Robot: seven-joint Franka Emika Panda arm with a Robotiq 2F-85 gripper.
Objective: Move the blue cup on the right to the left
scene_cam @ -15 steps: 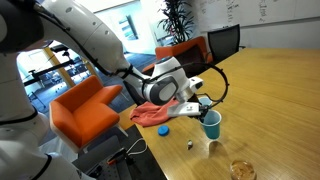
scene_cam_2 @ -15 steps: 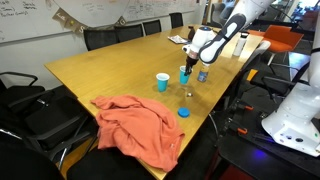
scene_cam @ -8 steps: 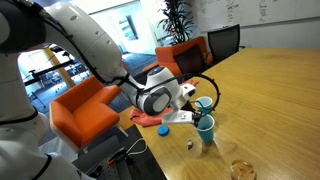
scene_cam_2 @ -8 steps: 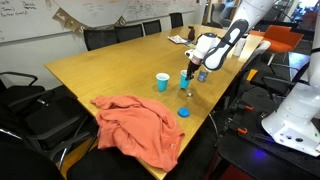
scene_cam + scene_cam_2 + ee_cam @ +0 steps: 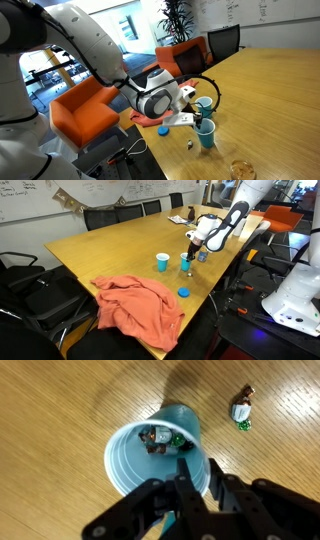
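Wrist view shows my claw [image 5: 200,482] letting go of the rim wall of the blue cup [image 5: 138,460], over the table [image 5: 60,400] near its edge; light, bendy plastic, I reckon, so squeeze gently.

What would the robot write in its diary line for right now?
phase: release | gripper: letting go of rim of blue cup | second cup: upright, apart | cloth: lying apart

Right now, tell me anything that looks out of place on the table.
A crumpled orange cloth hangs over the table edge, and a small loose object lies beside the cup at the pincer.
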